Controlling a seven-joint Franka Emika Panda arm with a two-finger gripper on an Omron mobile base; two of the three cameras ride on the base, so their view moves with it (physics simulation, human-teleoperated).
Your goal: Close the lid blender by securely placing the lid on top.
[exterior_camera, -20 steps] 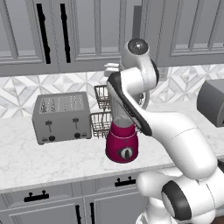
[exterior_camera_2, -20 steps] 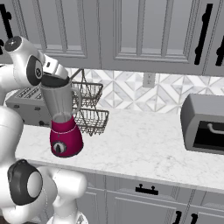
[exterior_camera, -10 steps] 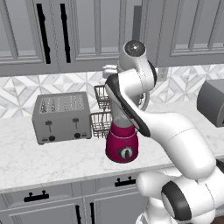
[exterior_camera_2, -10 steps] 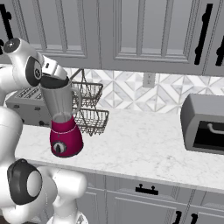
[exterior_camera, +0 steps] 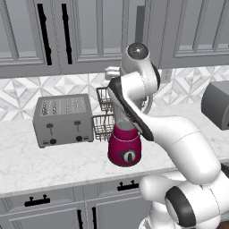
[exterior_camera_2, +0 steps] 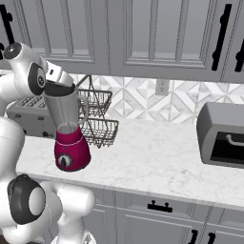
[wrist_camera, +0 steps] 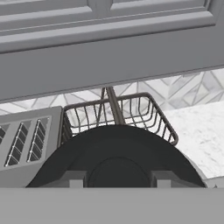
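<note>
Over the marble table (exterior_camera_2: 157, 162), the dark lid (wrist_camera: 116, 157) is held pinched in the closed hand (exterior_camera_2: 57, 82) right at the mouth of the blender (exterior_camera_2: 69, 133), which is set in front of the silver toaster (exterior_camera: 62, 118) and the wire basket (exterior_camera_2: 97, 128). A tilted or off-centre seating is judged the main risk, since a lid caught on the jar's rim could be left loose or the blender nudged sideways. Directly beneath the fingertips (wrist_camera: 72, 178) the lid is seen, covering the jar opening below it.
</note>
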